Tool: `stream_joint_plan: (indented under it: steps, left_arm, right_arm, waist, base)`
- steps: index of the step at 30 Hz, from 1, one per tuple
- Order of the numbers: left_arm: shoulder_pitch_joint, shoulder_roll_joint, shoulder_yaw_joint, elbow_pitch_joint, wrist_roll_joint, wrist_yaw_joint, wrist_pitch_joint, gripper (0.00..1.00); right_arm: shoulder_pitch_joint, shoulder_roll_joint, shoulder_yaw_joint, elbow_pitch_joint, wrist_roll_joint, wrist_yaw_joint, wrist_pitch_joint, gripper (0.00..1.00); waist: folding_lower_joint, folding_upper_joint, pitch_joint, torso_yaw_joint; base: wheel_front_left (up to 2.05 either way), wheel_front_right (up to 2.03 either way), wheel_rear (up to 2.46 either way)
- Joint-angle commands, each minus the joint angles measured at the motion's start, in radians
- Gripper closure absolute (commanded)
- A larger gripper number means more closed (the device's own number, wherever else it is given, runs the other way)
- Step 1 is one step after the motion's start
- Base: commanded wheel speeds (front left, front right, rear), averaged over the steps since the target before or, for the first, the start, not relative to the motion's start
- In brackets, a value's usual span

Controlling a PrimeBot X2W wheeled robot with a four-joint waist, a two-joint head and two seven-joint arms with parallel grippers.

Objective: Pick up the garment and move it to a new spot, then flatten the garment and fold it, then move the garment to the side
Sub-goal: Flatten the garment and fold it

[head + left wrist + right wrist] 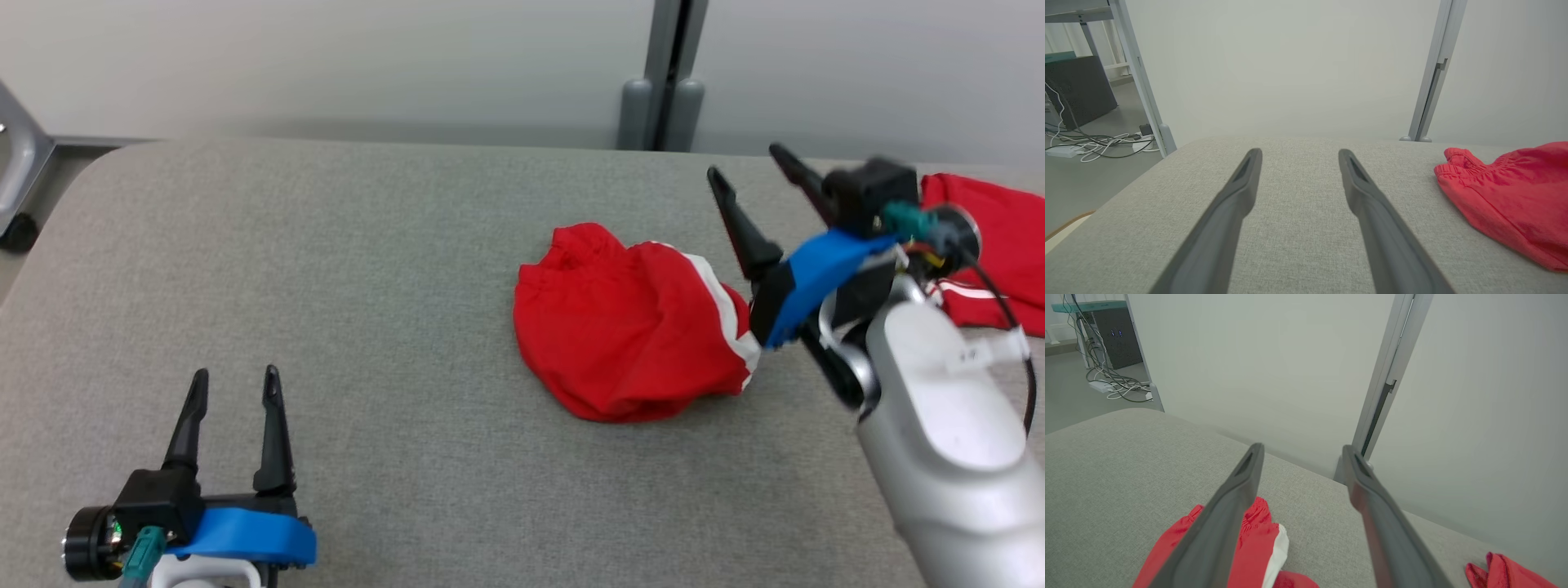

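A crumpled red garment with a white stripe (pixel 624 322) lies in a heap on the grey padded table (pixel 326 269), right of centre. Its elastic waistband shows in the left wrist view (pixel 1511 196). In the right wrist view the red cloth (pixel 1253 547) lies just below my fingers. My right gripper (pixel 747 163) hangs open above the heap's right edge, raised off the table, holding nothing. My left gripper (pixel 235 380) stands open at the near left, far from the garment, with nothing between its fingers (pixel 1241 192).
A second red garment with white stripes (pixel 992 245) lies at the table's far right edge, behind my right wrist; its corner shows in the right wrist view (pixel 1506 573). A pale wall and a grey post (pixel 665 73) stand behind the table. Cables lie on the floor at left (pixel 1098 143).
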Motion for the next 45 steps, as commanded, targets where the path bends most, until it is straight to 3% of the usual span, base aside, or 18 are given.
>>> stream_joint_plan:
  steps: [1,7,14,25,27,29,33,37,45]
  left_arm:
    - [-0.019,-0.009,-0.002,0.000,0.005,-0.003,-0.002,0.00]
    - [-0.057,-0.028,-0.002,0.013,0.003,-0.018,-0.002,0.00]
    - [-0.098,-0.046,-0.013,0.023,0.008,-0.029,-0.002,0.00]
    - [-0.135,-0.060,-0.011,0.043,0.013,-0.043,-0.002,0.00]
    - [-0.137,-0.061,-0.006,0.048,0.013,-0.045,-0.002,0.00]
    - [-0.140,-0.062,-0.003,0.051,0.013,-0.046,-0.002,0.00]
    - [-0.136,-0.064,0.007,0.047,0.014,-0.047,-0.002,0.00]
    - [-0.121,-0.064,0.020,0.042,0.017,-0.049,-0.002,0.00]
    - [-0.092,-0.065,0.038,0.029,0.019,-0.049,-0.002,0.00]
  right_arm:
    - [-0.041,-0.009,0.008,0.021,0.011,0.000,0.015,0.00]
    - [-0.210,-0.024,0.077,0.227,0.080,0.000,0.176,0.00]
    - [-0.301,-0.043,0.158,0.435,0.157,0.000,0.302,0.00]
    - [-0.311,-0.007,0.228,0.598,0.282,0.000,0.396,0.00]
    - [-0.307,-0.006,0.240,0.599,0.306,0.000,0.388,1.00]
    - [-0.308,-0.013,0.254,0.589,0.317,0.000,0.354,1.00]
    - [-0.318,-0.024,0.271,0.542,0.314,0.000,0.153,1.00]
    - [-0.297,-0.004,0.307,0.516,0.329,0.000,0.022,1.00]
    - [-0.242,0.051,0.432,0.419,0.355,0.000,-0.145,1.00]
  waist:
    - [-0.0002,-0.0002,0.024,0.025]
    - [-0.0002,-0.0002,0.078,0.067]
    - [-0.0002,-0.0002,0.124,0.115]
    - [-0.0002,-0.0002,0.146,0.131]
    - [-0.0002,-0.0002,0.145,0.126]
    - [-0.0002,-0.0002,0.142,0.122]
    - [-0.0002,-0.0002,0.130,0.110]
    - [-0.0002,-0.0002,0.103,0.100]
    - [-0.0002,-0.0002,0.057,0.094]
  base:
    - [0.00,0.00,0.00]
    - [0.00,0.00,0.00]
    - [0.00,0.00,0.00]
    - [0.00,0.00,0.00]
    - [0.00,0.00,0.00]
    - [0.00,0.00,0.00]
    - [0.00,0.00,0.00]
    - [0.00,0.00,0.00]
    - [0.00,0.00,0.00]
